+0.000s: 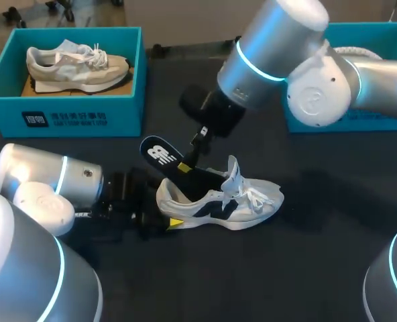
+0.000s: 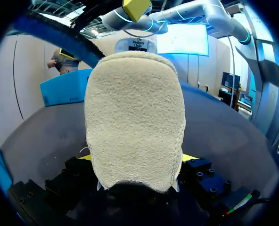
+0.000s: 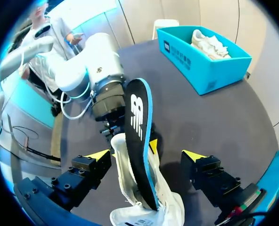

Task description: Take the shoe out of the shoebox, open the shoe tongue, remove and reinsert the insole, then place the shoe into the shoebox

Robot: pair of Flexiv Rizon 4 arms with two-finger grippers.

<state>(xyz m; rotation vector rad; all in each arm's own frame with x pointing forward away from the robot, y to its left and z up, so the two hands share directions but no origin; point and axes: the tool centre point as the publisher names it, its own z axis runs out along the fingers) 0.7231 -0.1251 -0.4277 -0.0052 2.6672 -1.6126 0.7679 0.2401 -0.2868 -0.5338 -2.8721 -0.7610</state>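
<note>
Standing shoe (image 1: pixel 249 201) on dark table (image 1: pixel 319 268)

White-and-navy shoe (image 1: pixel 247 204), black blue-edged insole (image 1: pixel 159 155)

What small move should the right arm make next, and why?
Probably close the right claw on the insole: it stands between the open fingers, toe end inside the shoe, while the left claw grips the heel. Either pulling or pushing needs a grip.

Shoe (image 1: pixel 218 201): smooth white upper, dark panels, cloth laces. Heel (image 2: pixel 135 117): rough, fuzzy, suede-like. Insole (image 1: pixel 161 154): matt black top, foam-like blue edge. Table (image 1: pixel 319 268): dark, matt. Box (image 1: pixel 64 111): matt card. L arm (image 1: pixel 37 188), R arm (image 1: pixel 272 47): smooth, glossy silver/white shells.
</note>
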